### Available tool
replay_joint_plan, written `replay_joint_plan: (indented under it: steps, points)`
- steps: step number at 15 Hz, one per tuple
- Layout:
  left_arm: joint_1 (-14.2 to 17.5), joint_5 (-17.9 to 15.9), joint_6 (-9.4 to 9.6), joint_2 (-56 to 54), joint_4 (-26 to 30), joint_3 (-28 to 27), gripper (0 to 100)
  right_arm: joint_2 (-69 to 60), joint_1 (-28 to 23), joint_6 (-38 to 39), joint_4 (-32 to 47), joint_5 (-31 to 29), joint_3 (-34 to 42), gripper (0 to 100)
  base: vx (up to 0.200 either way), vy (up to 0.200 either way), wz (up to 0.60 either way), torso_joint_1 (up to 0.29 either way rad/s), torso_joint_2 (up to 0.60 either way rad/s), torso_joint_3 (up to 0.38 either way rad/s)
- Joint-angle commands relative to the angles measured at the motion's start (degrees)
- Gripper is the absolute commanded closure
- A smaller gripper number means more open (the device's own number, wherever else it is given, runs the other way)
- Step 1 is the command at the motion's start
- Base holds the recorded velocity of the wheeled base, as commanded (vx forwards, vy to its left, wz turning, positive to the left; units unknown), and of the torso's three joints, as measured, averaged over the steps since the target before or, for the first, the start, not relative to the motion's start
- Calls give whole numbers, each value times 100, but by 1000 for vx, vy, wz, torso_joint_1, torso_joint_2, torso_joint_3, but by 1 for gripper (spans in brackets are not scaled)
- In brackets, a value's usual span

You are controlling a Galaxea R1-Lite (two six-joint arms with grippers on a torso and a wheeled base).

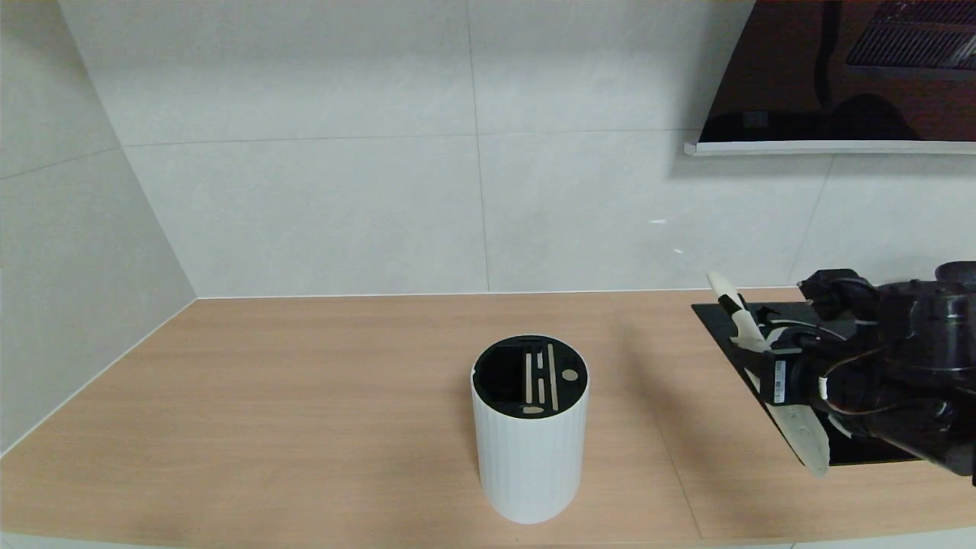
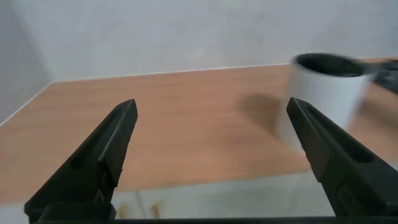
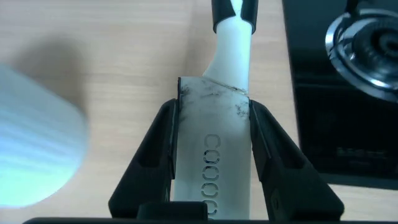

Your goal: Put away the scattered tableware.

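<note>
At the right end of the wooden counter point(image 1: 305, 396), the right gripper point(image 1: 778, 377) holds a pale cream knife point(image 1: 802, 433) over the near left edge of the black cooktop point(image 1: 717, 316); its handle, ringed by a black band, points toward the tiled wall, and its broad, round-tipped blade points back toward the robot; a white ribbed holder point(image 1: 530, 450) with a black slotted top stands well apart, near mid-counter. From the right wrist, the fingers point(image 3: 161, 143) are clamped on the blade's long edges, and the blade has dark smudges and a row of small ovals; a burner point(image 3: 367, 43) lies beyond. From the left wrist, the left gripper point(image 2: 211, 107) hangs with fingers spread wide, holding nothing, the holder off to one side.
</note>
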Motion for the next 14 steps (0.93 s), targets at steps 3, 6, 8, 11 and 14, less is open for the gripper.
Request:
replay_joint_plan:
  steps: [3, 6, 8, 11, 14]
  points:
    - [-6, -1026, 193, 2620, 17, -1480, 0, -712, 671, -4, 635, 58, -962, 100, 0, 0, 0, 0, 0, 0]
    - [-103, -1281, 220, 3842, -176, -2042, 0, -519, 812, -163, 819, 251, -1322, 100, 0, 0, 0, 0, 0, 0]
    - [-349, -1289, 255, 4624, -800, -2139, 0, -291, 944, -242, 784, 453, -1436, 100, 0, 0, 0, 0, 0, 0]
    - [-1096, -1272, -176, 5556, -1732, -2130, 0, -44, 1225, -251, 758, 453, -1445, 100, 0, 0, 0, 0, 0, 0]
    - [-1913, -1272, -1380, 6092, -2312, -2095, 0, -80, 1621, -242, 758, 427, -1410, 100, 0, 0, 0, 0, 0, 0]
